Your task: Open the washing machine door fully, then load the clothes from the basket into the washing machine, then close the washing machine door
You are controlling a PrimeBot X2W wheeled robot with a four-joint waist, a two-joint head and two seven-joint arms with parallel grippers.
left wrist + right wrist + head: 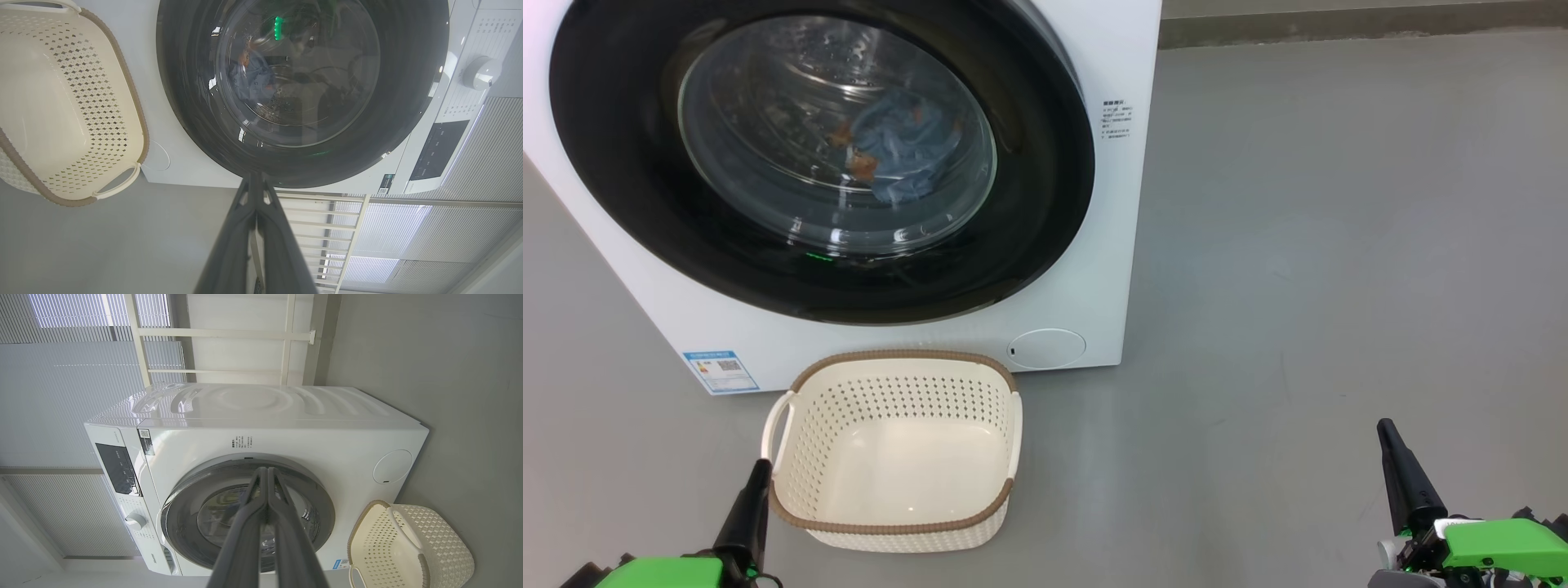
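Observation:
The white washing machine stands ahead with its round black-framed door lying flat against the front, closed. Through the glass bowl I see the light blue clothes with orange prints lying in the drum; the same clothes appear in the left wrist view. The cream perforated basket with a brown rim sits on the floor in front of the machine with nothing inside it. My left gripper is shut just left of the basket's near corner. My right gripper is shut, low at the right, well clear of everything.
Grey floor stretches to the right of the machine. A round white cap and a blue label sit low on the machine's front. The control panel with its knob is at the top of the machine. Blinds and a window frame lie behind it.

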